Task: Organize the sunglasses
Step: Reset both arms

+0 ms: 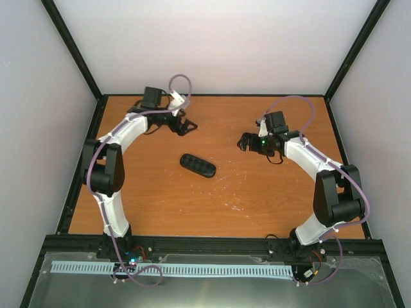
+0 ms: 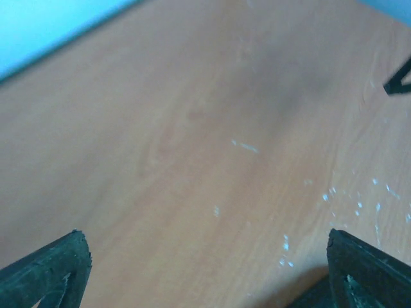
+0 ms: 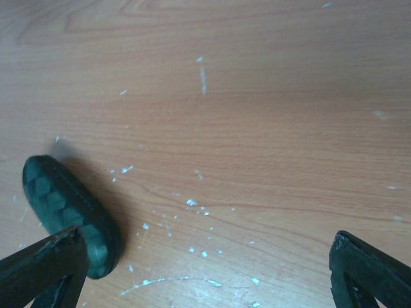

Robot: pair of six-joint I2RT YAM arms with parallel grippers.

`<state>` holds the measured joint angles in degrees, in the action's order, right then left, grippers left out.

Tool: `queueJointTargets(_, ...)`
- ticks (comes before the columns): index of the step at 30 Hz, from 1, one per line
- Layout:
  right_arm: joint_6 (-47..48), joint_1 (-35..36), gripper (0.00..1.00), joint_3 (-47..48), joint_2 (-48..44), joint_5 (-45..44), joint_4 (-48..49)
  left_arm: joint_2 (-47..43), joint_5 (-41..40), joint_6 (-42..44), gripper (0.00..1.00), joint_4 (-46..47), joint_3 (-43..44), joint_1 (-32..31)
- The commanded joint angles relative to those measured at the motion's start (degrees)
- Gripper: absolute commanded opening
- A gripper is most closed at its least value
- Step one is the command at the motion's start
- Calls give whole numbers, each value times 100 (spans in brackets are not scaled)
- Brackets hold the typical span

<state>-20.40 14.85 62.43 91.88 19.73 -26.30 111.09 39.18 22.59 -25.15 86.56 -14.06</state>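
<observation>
Sunglasses unseen, likely inside the shut case (image 1: pixel 197 165) mid-table. Left gripper (image 1: pixel 185 126) and right gripper (image 1: pixel 244 142) hover empty, jaws apart. Only retreat seems left.

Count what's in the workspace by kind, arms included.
Black glasses case, closed: 1
Robot arms: 2 (left arm, right arm)
Sunglasses: 0 in view
Total: 3

Both arms arch forward, left hand (image 1: pixel 185 127) and right hand (image 1: pixel 244 142) gaping (fingers spread wide).
</observation>
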Motion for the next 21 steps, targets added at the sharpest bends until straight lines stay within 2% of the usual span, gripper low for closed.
queueJointTargets(1,-298,-87,100,242,-54,-796,-460,-625,382,-763,100,405,268,320)
queueJointTargets(9,-535,-84,100,149,-193,-1096,-397,-1565,434,-820,100,624,-929,378)
queueJointTargets(21,-1179,-85,100,-164,-380,-1151,-56,-1877,847,-742,100,761,-1423,387)
